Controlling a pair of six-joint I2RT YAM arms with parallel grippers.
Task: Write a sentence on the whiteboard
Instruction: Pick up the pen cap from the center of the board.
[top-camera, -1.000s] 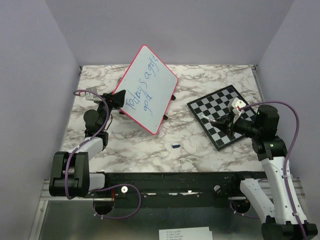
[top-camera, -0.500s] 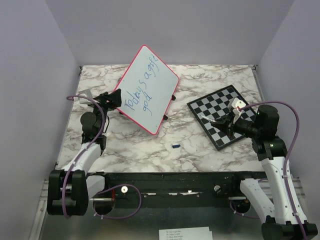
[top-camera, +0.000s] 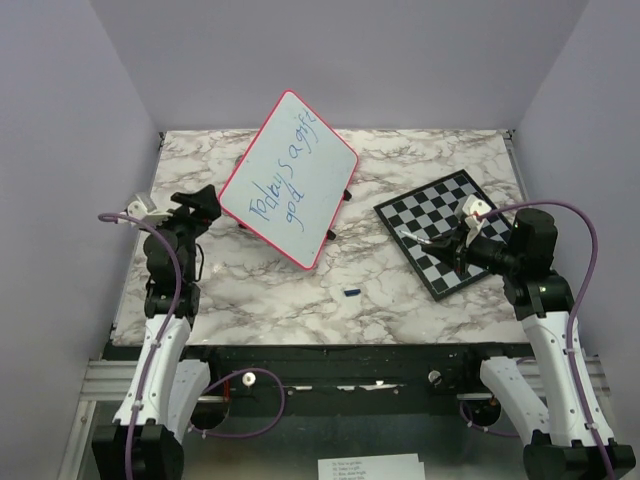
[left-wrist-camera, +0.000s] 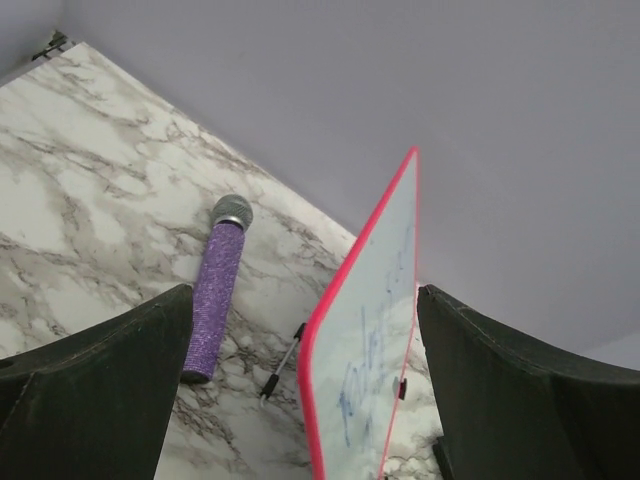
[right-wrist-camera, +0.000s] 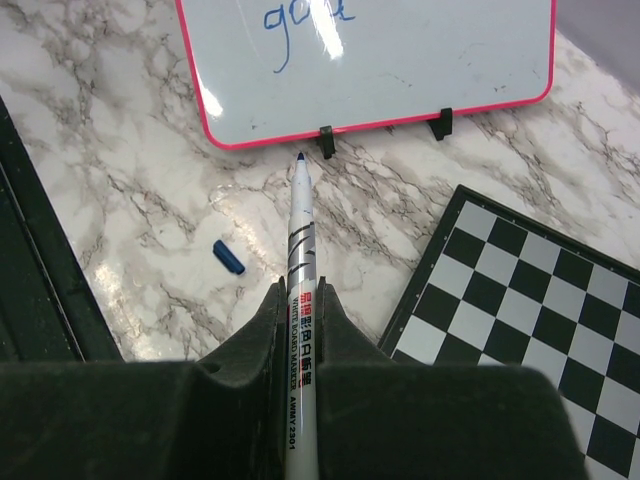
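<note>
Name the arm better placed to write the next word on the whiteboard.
Right. The right gripper is shut on the uncapped marker, tip aimed toward the whiteboard. The left gripper stands open and empty beside the board's edge.

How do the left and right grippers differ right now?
The left gripper is open and empty; the right gripper is shut on the marker. The left gripper sits beside the whiteboard's edge; the right gripper is by the chessboard, marker tip aimed at the whiteboard. Neither touches the whiteboard.

Even, bright overhead light, soft shadows, glare patches on the whiteboard (right-wrist-camera: 400, 60).
</note>
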